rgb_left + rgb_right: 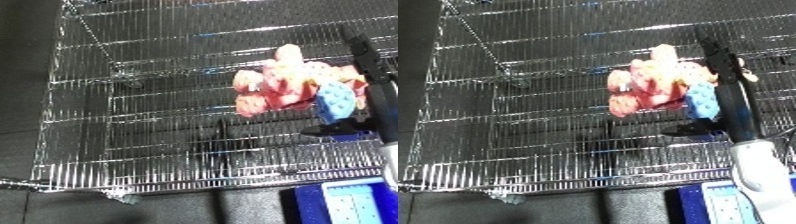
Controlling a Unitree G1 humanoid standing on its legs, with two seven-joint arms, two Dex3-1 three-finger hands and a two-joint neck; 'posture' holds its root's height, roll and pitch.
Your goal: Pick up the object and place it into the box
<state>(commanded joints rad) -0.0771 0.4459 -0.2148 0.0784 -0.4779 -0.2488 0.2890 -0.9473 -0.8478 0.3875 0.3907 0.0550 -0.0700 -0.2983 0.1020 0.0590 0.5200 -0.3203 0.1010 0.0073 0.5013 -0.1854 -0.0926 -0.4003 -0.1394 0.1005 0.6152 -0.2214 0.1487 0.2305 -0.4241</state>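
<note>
One right hand [728, 75] over wire bin [531, 125], fingers spread open at pink-yellow-blue toy [660, 82]; no legible writing.

The right hand [723, 75] is black and slim — long, dark and matte, with narrow parts running up from a thicker black wrist section. Below that the forearm [764, 167] turns white and silver, a smooth rounded shell with a soft sheen and a pale grey edge where it meets the black. No cables, screws or markings can be made out on either part.
</note>
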